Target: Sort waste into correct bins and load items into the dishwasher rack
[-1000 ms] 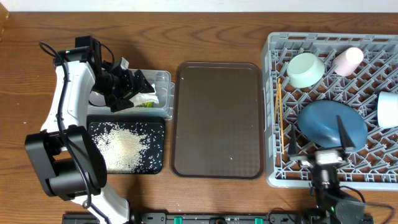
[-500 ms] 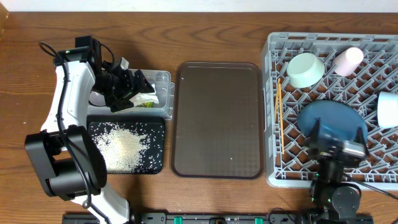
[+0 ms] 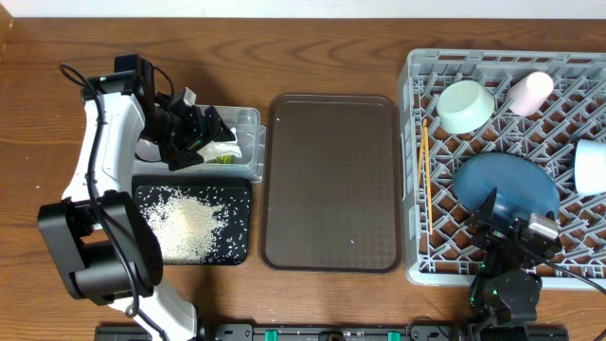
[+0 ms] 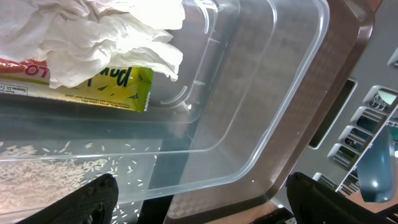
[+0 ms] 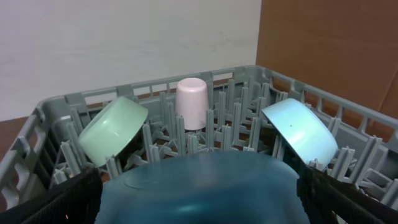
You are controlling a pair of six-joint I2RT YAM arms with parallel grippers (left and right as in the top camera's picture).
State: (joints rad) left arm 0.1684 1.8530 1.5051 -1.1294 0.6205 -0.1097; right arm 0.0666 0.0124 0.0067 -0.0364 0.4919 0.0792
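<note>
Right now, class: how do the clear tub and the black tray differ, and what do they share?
The tub is see-through; the tray is opaque black. The tub has tall walls; the tray is shallow. The tub holds a tissue and a yellow wrapper; the tray holds rice grains. Both are rectangular, similar in footprint, and sit side by side left of the brown tray.

My left arm (image 3: 99,161) is white shells with chunky black joints, and a thin black cable (image 3: 71,76) loops off the top. The right arm (image 3: 507,294) looks all black. The left gripper (image 4: 205,202) is black too, with rounded tips.
</note>
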